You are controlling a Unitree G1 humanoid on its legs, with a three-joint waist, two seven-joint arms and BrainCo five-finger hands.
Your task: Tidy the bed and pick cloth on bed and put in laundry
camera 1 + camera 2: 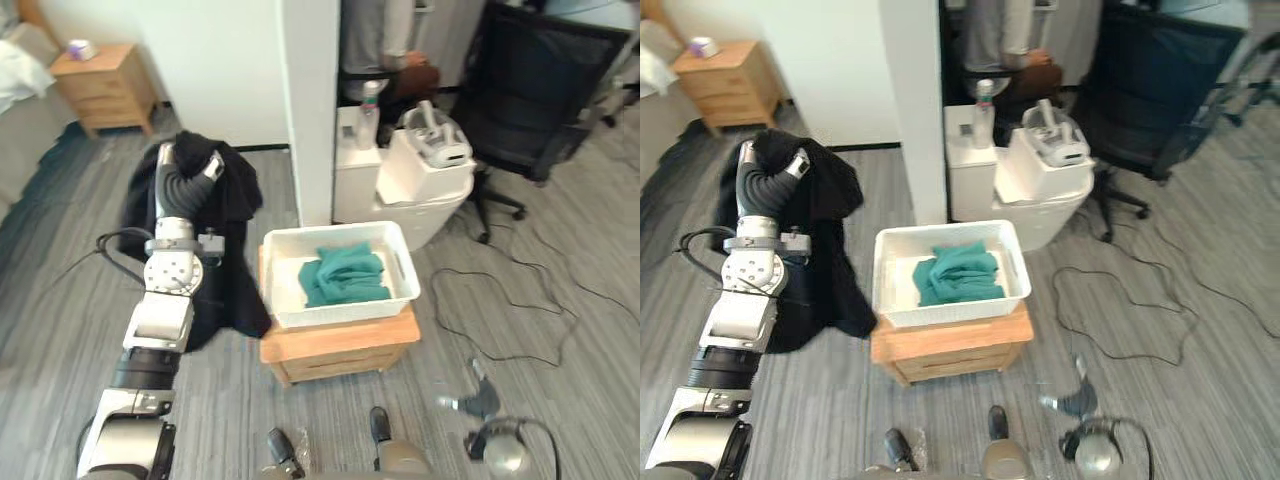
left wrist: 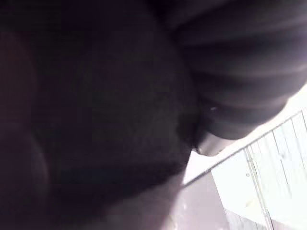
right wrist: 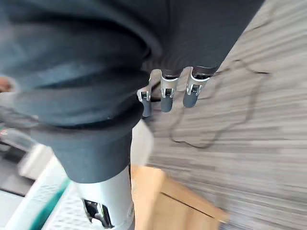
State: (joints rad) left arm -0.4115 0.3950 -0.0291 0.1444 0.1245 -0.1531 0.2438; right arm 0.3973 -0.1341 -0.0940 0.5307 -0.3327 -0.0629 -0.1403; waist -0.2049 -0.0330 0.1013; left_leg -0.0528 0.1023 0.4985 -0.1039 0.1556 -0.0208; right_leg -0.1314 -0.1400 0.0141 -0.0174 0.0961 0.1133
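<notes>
Left hand raised at 9 o'clock of basket, buried in hanging black cloth; cannot tell its grip. Teal cloth already in basket. Black cloth probably goes in next. Right hand relaxed, empty.

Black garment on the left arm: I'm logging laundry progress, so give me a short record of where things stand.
black garment: draped over the left hand, hanging beside the basket, not inside it
white plastic laundry basket: on a low wooden stand
teal cloth: crumpled inside the basket
right hand: low over the floor, fingers relaxed, holding nothing
</notes>
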